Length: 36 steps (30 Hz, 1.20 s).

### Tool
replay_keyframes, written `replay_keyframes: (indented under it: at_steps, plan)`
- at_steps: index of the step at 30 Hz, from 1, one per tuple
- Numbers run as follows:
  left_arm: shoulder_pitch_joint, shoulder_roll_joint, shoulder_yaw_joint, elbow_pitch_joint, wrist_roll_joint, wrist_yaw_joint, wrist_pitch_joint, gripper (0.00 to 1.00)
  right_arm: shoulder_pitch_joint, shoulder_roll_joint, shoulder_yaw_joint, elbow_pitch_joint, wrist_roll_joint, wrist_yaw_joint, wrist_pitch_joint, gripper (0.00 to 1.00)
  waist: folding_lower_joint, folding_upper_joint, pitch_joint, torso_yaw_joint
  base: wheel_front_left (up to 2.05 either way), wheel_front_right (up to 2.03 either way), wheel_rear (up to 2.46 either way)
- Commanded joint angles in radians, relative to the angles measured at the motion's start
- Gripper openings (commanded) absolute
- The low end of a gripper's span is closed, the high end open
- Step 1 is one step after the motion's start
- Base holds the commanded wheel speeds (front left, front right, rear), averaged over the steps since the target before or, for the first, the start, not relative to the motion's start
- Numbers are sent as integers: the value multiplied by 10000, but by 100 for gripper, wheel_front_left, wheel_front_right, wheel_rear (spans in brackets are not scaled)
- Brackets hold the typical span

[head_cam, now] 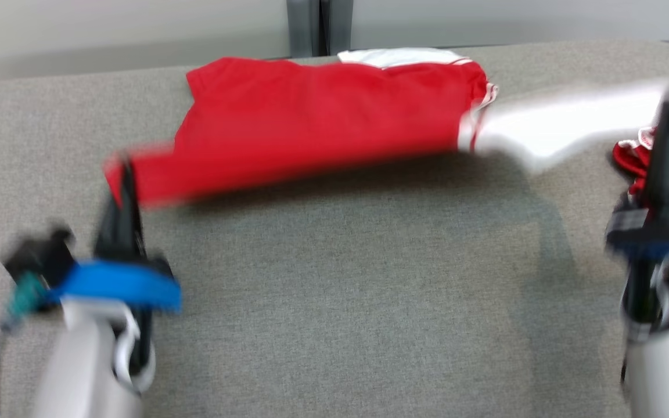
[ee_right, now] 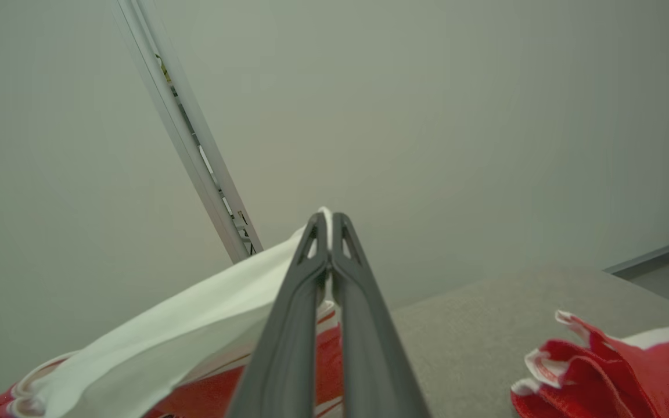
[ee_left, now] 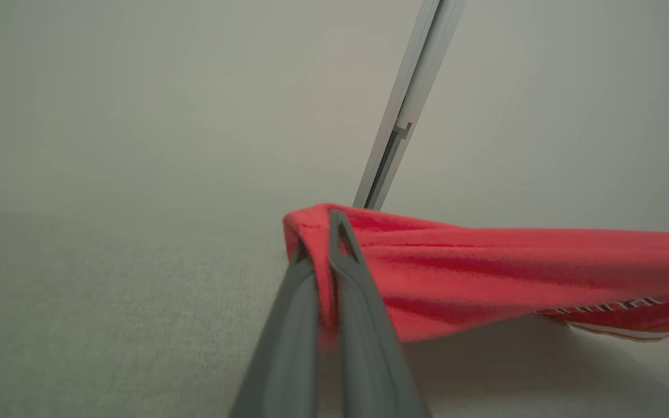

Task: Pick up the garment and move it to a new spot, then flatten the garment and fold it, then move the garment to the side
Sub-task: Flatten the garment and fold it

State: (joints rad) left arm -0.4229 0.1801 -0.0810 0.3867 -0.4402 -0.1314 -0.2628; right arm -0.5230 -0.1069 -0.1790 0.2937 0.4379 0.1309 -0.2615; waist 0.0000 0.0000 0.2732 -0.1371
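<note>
Two long dark fingers of the left gripper (head_cam: 122, 171) are pressed together on the near left corner of a red fabric garment with a white sleeve (head_cam: 311, 116). In the left wrist view the red hem wraps round the tips of that gripper (ee_left: 323, 232), and the cloth runs off to the right from there, raised off the surface with a shadow beneath it. The right gripper (head_cam: 668, 119) is clamped shut too, on the end of the white sleeve at the right. Its wrist view shows a sliver of white cloth pinched at the tips (ee_right: 328, 220), with the sleeve sloping down to the left over red cloth with white stripes.

Between the two grips the near edge of the garment is stretched from left to right and held up, blurred in the head view. Its far part lies on the grey woven table top (head_cam: 340, 290), reaching the far edge, where a white patch shows.

A crumpled red and white cloth (head_cam: 630, 157) lies on the table just beside the right gripper. It does not belong to the same garment. Behind the far edge stands a pale wall with a grey metal post (head_cam: 308, 26).
</note>
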Motion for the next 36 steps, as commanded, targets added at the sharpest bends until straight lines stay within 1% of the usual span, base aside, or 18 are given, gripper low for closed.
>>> replay_keyframes:
  at_steps: [1, 2, 7, 10, 11, 18, 23, 25, 28, 32, 36]
  plan:
    - [808, -186, 99, 135, 48, 21, -24, 0, 1076, 141, -48, 53, 230, -3, -47, 0, 0, 0, -166, -55, 0, 0, 0]
    - [1254, -386, 157, 163, 70, 21, -26, 0, 1627, 221, -24, 131, 327, -3, -48, 0, 0, 0, -268, -53, 0, 0, 0]
    - [3064, -940, 333, 197, 284, 20, -25, 0, 3741, 430, 479, 429, 579, -1, -48, 0, 0, 0, -905, -64, 0, 0, 0]
    - [3919, -1133, 381, 172, 367, 19, -25, 0, 4665, 487, 726, 561, 557, -1, -47, 0, 0, 0, -1353, -48, 0, 0, 0]
    - [3919, -1133, 381, 172, 367, 19, -25, 0, 4665, 487, 726, 561, 557, -1, -47, 0, 0, 0, -1353, -48, 0, 0, 0]
    - [5482, -1276, 416, 48, 568, 19, -26, 0, 6579, 365, 944, 594, 463, -1, -47, 0, 0, 0, -2401, 151, 0, 0, 0]
    - [6079, -1281, 426, -279, 478, 19, -26, 0, 7476, 264, 825, 269, 691, -1, -48, 0, 0, 0, -2677, 327, 0, 0, 0]
    - [6128, -1285, 348, -529, 569, 19, -26, 0, 7502, 279, 755, 80, 754, -3, -48, 0, 0, 0, -2709, 361, 0, 0, 0]
    - [5928, -1288, 173, -828, 575, 19, -26, 0, 7051, 336, 781, -189, 844, -1, -48, 0, 0, 0, -2690, 407, 0, 0, 0]
    - [5333, -1289, 68, -1046, 400, 19, -26, 0, 6041, 392, 825, -285, 832, -1, -48, 0, 0, 0, -2506, 473, 0, 0, 0]
    - [4436, -1291, 112, -933, 345, 19, -26, 0, 4625, 418, 846, 76, 714, -1, -43, 0, 0, 0, -2086, 545, 0, 0, 0]
